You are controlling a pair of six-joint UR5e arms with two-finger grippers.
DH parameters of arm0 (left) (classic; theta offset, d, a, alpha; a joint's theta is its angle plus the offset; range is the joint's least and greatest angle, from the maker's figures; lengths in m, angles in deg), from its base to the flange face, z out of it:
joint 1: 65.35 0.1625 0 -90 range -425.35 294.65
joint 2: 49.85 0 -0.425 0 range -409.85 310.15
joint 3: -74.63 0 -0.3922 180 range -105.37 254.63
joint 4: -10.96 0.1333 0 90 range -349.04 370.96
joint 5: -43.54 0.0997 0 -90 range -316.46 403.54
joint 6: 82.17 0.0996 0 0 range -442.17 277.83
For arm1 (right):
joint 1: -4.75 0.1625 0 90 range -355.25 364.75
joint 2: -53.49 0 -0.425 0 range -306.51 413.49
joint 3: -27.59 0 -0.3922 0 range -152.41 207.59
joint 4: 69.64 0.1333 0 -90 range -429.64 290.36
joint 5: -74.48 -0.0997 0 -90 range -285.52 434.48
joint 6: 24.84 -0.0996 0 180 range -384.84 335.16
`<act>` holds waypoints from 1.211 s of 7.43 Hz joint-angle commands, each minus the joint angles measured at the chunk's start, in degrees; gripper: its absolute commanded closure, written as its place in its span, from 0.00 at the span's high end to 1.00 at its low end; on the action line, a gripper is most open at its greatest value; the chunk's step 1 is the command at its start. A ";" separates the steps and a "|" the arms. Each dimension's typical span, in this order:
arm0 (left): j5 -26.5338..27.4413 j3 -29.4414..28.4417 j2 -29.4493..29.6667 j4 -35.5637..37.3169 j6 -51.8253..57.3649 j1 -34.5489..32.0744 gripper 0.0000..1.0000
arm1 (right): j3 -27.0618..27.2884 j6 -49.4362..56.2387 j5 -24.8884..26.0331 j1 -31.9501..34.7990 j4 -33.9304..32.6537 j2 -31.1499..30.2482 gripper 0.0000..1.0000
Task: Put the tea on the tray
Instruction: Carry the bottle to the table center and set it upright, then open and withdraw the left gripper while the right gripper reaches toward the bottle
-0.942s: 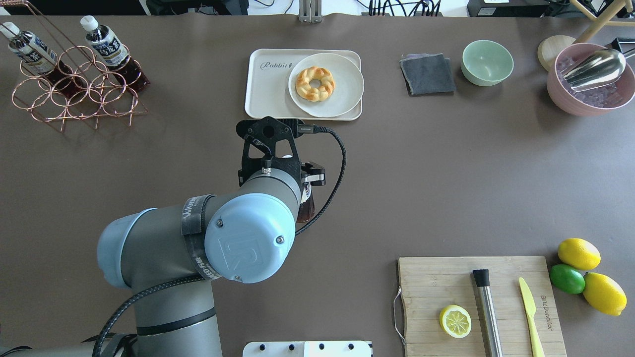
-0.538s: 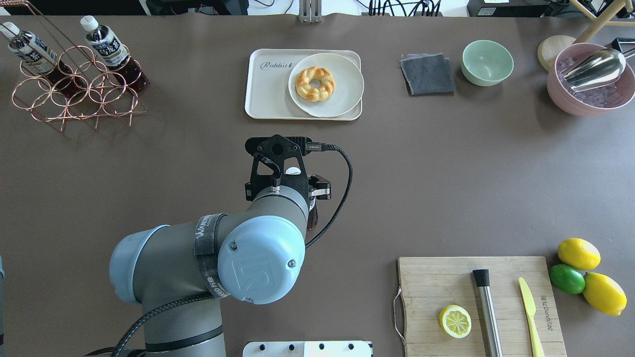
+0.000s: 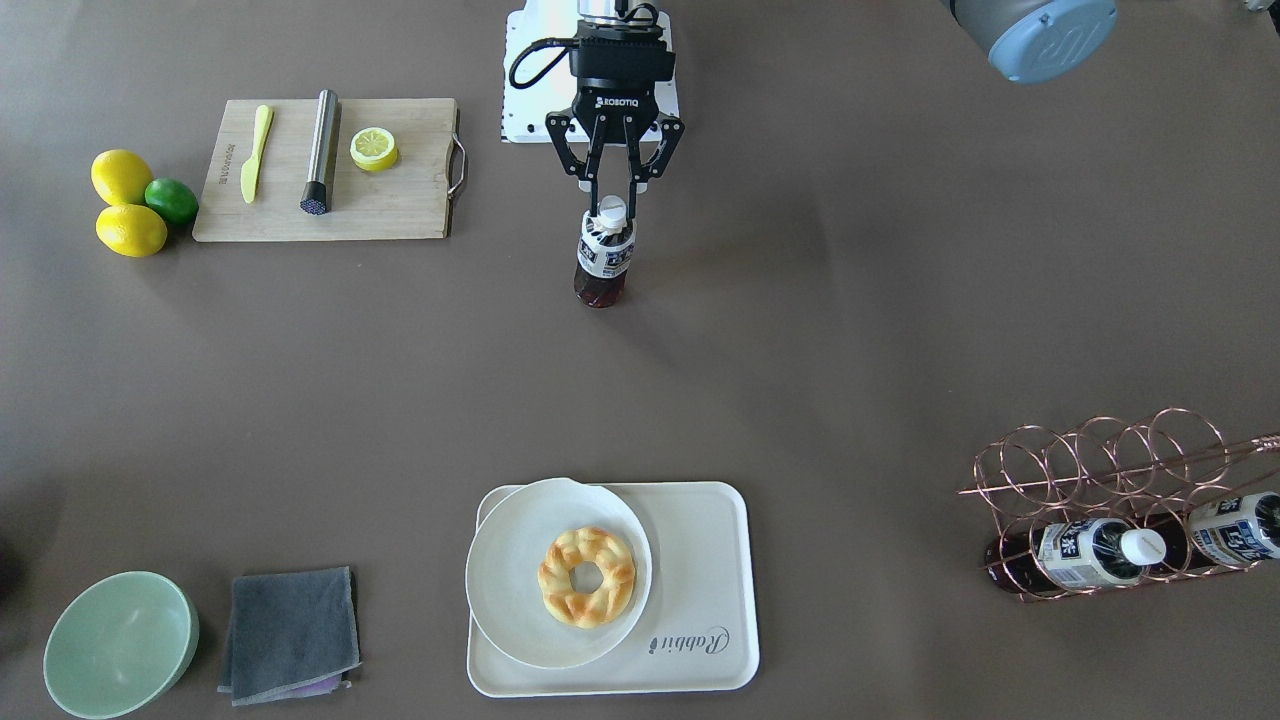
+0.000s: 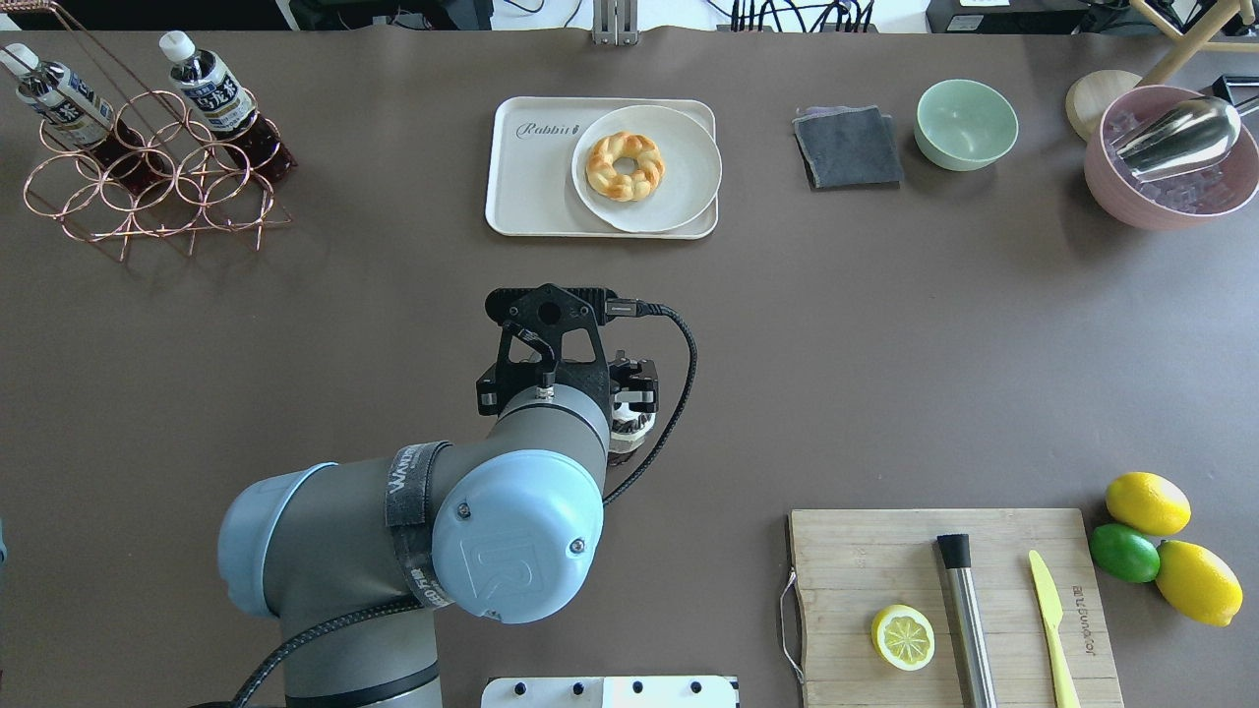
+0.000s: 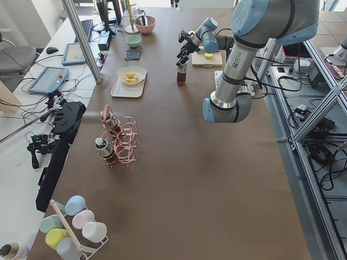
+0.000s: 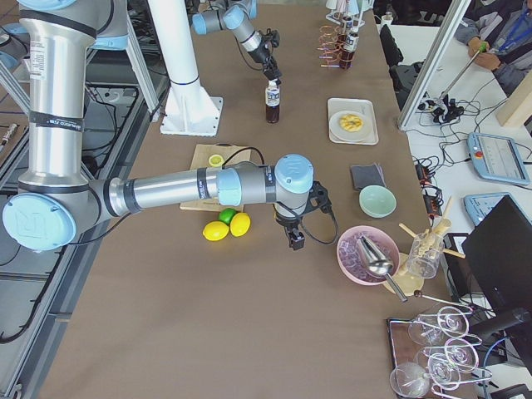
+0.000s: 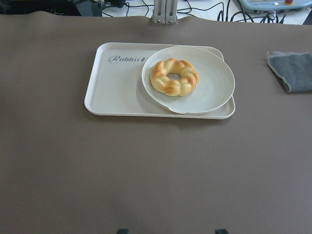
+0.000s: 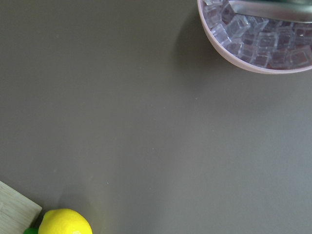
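Note:
The tea bottle (image 3: 605, 255) stands upright on the bare table, well short of the tray, near the robot's base. It shows partly under the wrist in the overhead view (image 4: 626, 435). My left gripper (image 3: 612, 200) points down over its white cap with the jaws spread, fingers on either side of the cap. The cream tray (image 3: 700, 560) with "Rabbit" lettering lies across the table (image 4: 531, 177) and shows ahead in the left wrist view (image 7: 117, 83). My right gripper (image 6: 296, 239) hangs over the table near the lemons. I cannot tell whether it is open or shut.
A round white plate (image 4: 679, 187) with a braided donut (image 4: 625, 165) fills the tray's right part. A copper rack (image 4: 148, 187) holds two more tea bottles. A cutting board (image 4: 885, 560), lemons (image 4: 1147, 502), a grey cloth (image 4: 848, 147), a green bowl (image 4: 966, 123) and a pink ice bowl (image 4: 1131, 202) lie to the right.
My left arm has moved only a little. The bottle now stands on the table and the jaws are spread.

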 commanded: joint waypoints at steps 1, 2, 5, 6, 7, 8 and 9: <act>-0.11 1.47 0.06 0.06 0.26 -0.09 0.97 | 1.83 -15.08 -2.05 -6.99 8.88 4.38 1.00; -0.63 4.18 -1.24 0.15 1.74 -0.87 0.97 | 2.09 -25.90 -1.89 -11.55 11.02 8.25 1.00; -26.73 7.01 -3.88 0.94 15.92 -20.22 0.96 | 3.57 -56.60 3.19 -23.95 11.40 22.75 0.99; -36.14 6.76 -7.11 0.86 25.74 -28.92 0.96 | 5.06 -64.60 6.26 -28.34 11.31 26.27 0.99; -43.02 6.32 -10.28 0.77 33.75 -35.71 0.97 | 6.64 -74.16 10.99 -33.78 11.05 29.35 0.97; -48.83 4.40 -13.09 0.51 43.67 -41.69 0.97 | 7.53 -81.91 14.78 -38.62 10.26 32.25 0.96; -54.02 1.86 -14.77 0.42 49.25 -47.23 0.97 | 7.80 -87.91 16.99 -42.15 5.90 36.19 0.94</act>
